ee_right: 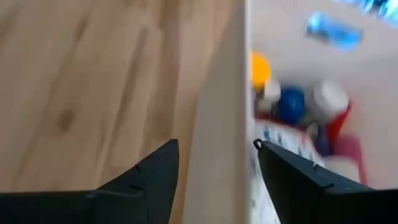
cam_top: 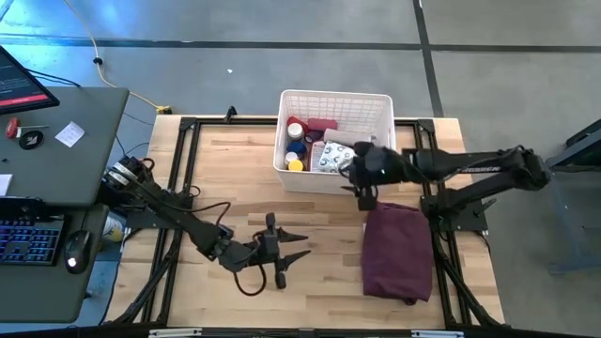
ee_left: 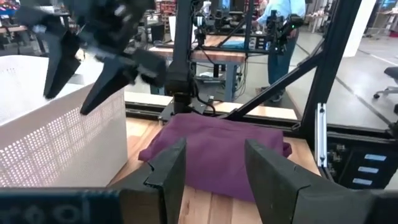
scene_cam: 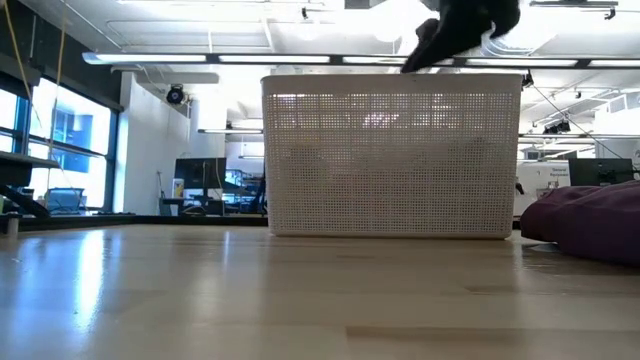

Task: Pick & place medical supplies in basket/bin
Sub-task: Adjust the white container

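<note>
Right gripper (cam_top: 362,192) hangs over the near wall of the white basket (cam_top: 380,105), at its right-hand end, and we find its two fingers spread wide with nothing between them; in the right wrist view the fingers (ee_right: 144,180) straddle the basket's top edge (ee_right: 217,124), one over bare table and one over the interior. We record the basket standing upright at the far middle of the wooden table (cam_top: 225,169), holding the medical supplies. From above we make out a red item (cam_top: 322,124) against the far wall, a bottle with a blue cap (cam_top: 296,147), a yellow-orange lid (cam_top: 296,165) at the near left corner, and a grey-white packet (cam_top: 331,158) lying toward the right side. The right wrist view shows the same cluster blurred: an orange-yellow round shape (ee_right: 260,68), a blue cap (ee_right: 291,102), a white cap (ee_right: 329,98) and red beside them; we cannot identify these more closely. In the low view the lattice wall (scene_cam: 392,155) hides the contents. A maroon cloth (cam_top: 396,249) lies folded on the table just in front of the basket's right end, apart from it. We note the left gripper (cam_top: 282,249) high over the table near the front middle, well apart from the basket, fingers wide and empty.
</note>
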You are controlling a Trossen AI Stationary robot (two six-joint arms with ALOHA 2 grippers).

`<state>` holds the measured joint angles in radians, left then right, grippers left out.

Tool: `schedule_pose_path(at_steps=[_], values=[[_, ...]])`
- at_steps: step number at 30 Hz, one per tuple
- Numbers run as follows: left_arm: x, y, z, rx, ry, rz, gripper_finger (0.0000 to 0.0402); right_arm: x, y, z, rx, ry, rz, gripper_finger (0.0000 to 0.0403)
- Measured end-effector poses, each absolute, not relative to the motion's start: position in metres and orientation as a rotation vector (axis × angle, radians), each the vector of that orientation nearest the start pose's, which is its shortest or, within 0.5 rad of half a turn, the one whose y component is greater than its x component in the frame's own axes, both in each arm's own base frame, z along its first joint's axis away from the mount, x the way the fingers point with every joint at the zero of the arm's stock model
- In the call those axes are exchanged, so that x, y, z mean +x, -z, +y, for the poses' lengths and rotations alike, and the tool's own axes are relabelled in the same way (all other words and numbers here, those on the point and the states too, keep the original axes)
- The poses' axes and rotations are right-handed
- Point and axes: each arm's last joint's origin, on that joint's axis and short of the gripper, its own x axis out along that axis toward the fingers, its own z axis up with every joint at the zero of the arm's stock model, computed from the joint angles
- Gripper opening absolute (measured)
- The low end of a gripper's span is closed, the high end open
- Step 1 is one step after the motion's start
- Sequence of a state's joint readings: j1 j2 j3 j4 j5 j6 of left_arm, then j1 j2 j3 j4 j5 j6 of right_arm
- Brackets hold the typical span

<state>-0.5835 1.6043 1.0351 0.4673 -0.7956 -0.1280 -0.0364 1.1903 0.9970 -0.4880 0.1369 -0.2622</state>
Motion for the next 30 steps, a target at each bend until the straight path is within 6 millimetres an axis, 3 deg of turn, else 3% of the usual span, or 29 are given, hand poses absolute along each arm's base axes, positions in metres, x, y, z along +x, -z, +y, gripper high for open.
schedule_pose_path(at_steps=[4,7,10,12,15,21,30], values=[[0.308,-0.276,-0.178,-0.049,-0.217,0.07,0.0193,0.252,-0.305,0.01,-0.326,0.056,0.632,0.0196],[0.308,-0.276,-0.178,-0.026,-0.216,0.072,0.0193,0.25,-0.304,0.015,-0.358,0.115,0.647,0.0184],[0.308,-0.277,-0.178,-0.014,-0.217,0.069,0.0193,0.247,-0.301,0.014,-0.369,0.18,0.689,0.0171],[0.308,-0.277,-0.178,-0.011,-0.217,0.069,0.0193,0.248,-0.295,0.015,-0.333,0.125,0.682,0.0162],[0.306,-0.281,-0.177,-0.02,-0.218,0.058,0.0193,0.248,-0.273,0.014,-0.276,0.065,0.676,0.0148],[0.306,-0.281,-0.177,-0.016,-0.218,0.061,0.0193,0.243,-0.233,0.009,-0.358,0.204,0.662,0.0121],[0.306,-0.279,-0.177,-0.006,-0.218,0.074,0.0193,0.246,-0.23,-0.009,-0.377,0.252,0.581,0.0088]])
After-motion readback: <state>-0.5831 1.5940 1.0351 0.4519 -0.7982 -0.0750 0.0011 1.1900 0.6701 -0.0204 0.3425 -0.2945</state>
